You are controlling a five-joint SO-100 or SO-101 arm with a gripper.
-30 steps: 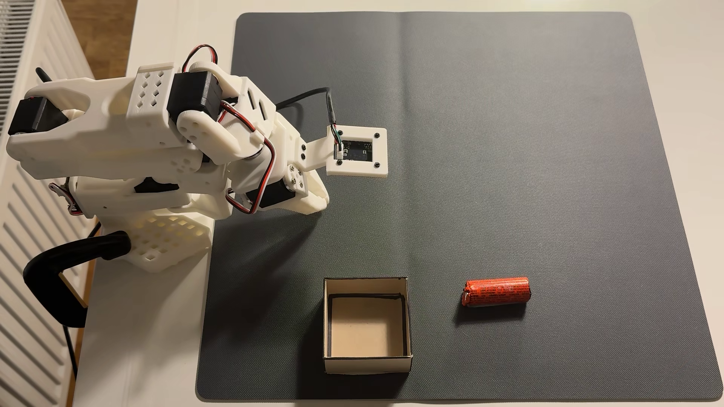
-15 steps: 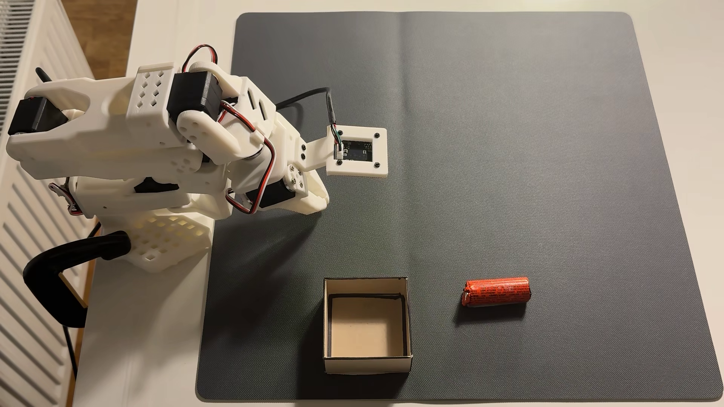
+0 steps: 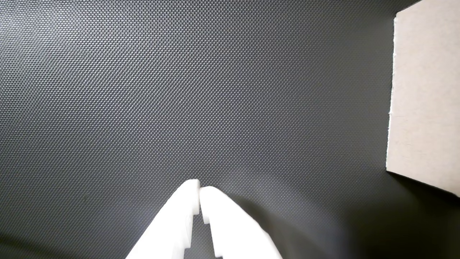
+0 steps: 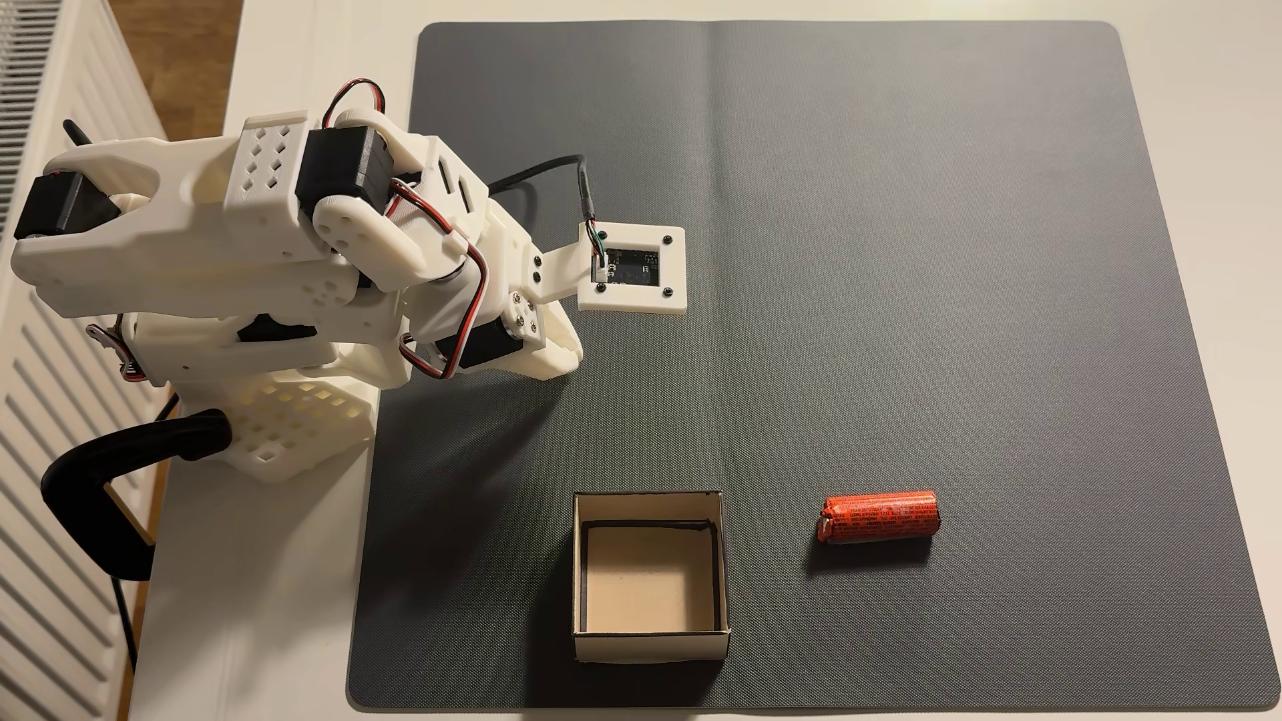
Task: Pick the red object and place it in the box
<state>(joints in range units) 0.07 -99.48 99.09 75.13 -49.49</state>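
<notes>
The red object [image 4: 879, 517], a small orange-red cylinder with fine dark print, lies on its side on the dark mat, to the right of the box in the fixed view. The box [image 4: 649, 646] stands open-topped near the mat's front edge, with nothing inside. Its pale outer wall [image 3: 424, 100] appears at the right edge of the wrist view. My gripper [image 3: 199, 187] hangs low over bare mat with its white fingers touching at the tips, shut on nothing. The folded arm [image 4: 277, 229] sits at the left, well apart from both things.
A dark grey textured mat [image 4: 902, 242] covers most of the white table [image 4: 263, 589]. The wrist camera mount [image 4: 635, 267] juts out over the mat. A black clamp [image 4: 104, 485] holds the arm's base at the table's left edge, beside a white radiator [image 4: 41, 485].
</notes>
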